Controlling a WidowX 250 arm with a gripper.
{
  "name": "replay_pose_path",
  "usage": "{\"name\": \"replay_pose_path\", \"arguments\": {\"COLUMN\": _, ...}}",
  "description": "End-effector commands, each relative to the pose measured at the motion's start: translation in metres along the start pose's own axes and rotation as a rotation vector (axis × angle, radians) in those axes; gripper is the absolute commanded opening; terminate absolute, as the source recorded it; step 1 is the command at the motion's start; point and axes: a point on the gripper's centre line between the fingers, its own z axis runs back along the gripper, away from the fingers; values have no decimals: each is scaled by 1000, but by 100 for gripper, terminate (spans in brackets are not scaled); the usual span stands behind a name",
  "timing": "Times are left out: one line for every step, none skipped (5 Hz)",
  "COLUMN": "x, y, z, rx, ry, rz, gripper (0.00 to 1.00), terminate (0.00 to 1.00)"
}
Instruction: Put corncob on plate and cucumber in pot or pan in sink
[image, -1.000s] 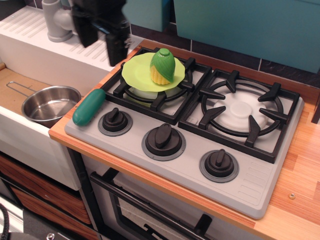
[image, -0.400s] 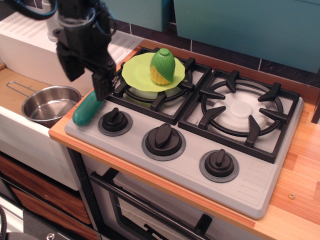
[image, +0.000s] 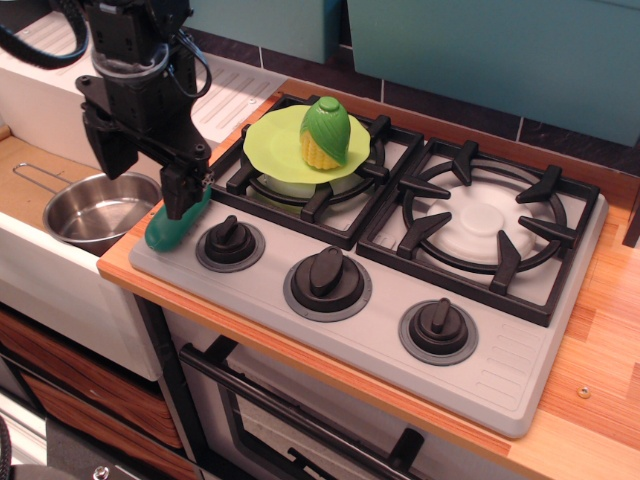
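One cucumber (image: 172, 225) directly beneath the open-fingered tool (image: 148, 175), partly hidden.

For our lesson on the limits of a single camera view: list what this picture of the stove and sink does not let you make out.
- Upper half of the cucumber: hidden behind the gripper.
- Whether the fingers touch the cucumber: one finger overlaps it, contact unclear.
- Far side of the corncob and the plate beneath it: covered by the corn itself.
- Faucet and most of the sink: blocked by the arm, cut by the left edge.
- Pot rim: partly hidden by the gripper.
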Motion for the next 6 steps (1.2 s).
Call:
{"name": "replay_pose_path", "arguments": {"x": 12, "y": 6, "z": 7, "rx": -8, "ry": -88, "rz": 4, "gripper": 100, "terminate": 0}}
{"name": "replay_pose_path", "arguments": {"x": 19, "y": 8, "z": -1, "rx": -30, "ry": -125, "rz": -12, "gripper": 100, "terminate": 0}}
{"name": "replay_pose_path", "arguments": {"x": 24, "y": 10, "z": -5, "rx": -27, "ry": -135, "rz": -23, "gripper": 100, "terminate": 0}}
{"name": "replay_pose_path", "arguments": {"x": 28, "y": 10, "z": -7, "rx": -23, "ry": -135, "rz": -28, "gripper": 100, "terminate": 0}}
{"name": "replay_pose_path", "arguments": {"x": 29, "y": 9, "z": -11, "rx": -46, "ry": -134, "rz": -27, "gripper": 100, "terminate": 0}}
{"name": "replay_pose_path", "arguments": {"x": 26, "y": 6, "z": -24, "rx": -79, "ry": -148, "rz": -34, "gripper": 100, "terminate": 0}}
